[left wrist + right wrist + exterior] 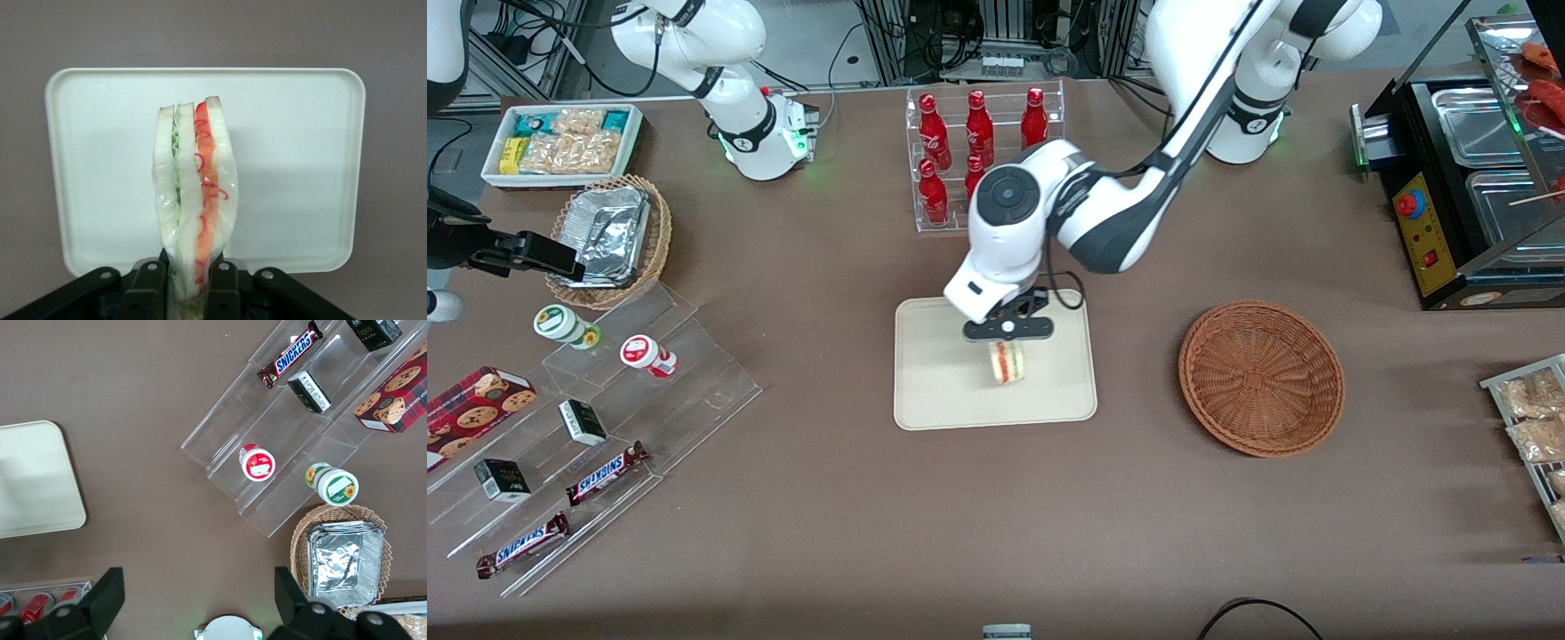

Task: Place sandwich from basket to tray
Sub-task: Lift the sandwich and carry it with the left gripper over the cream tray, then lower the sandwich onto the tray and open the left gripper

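Note:
The clear-wrapped sandwich (1007, 363) (195, 193) hangs over the middle of the cream tray (934, 391) (293, 167), its red-orange and green layers showing along the edge. My left gripper (1008, 338) (189, 283) is shut on the sandwich's narrow end, one black finger on each bread face. Whether the sandwich touches the tray floor I cannot tell. The reddish-brown wicker basket (1261, 377) sits empty on the table beside the tray, toward the working arm's end.
A clear rack of red bottles (978, 142) stands farther from the front camera than the tray, under the arm. Toward the parked arm's end are acrylic steps with snacks (596, 427), a tan basket of foil containers (612, 238) and a white snack bin (562, 142). A black warmer (1467, 187) stands at the working arm's end.

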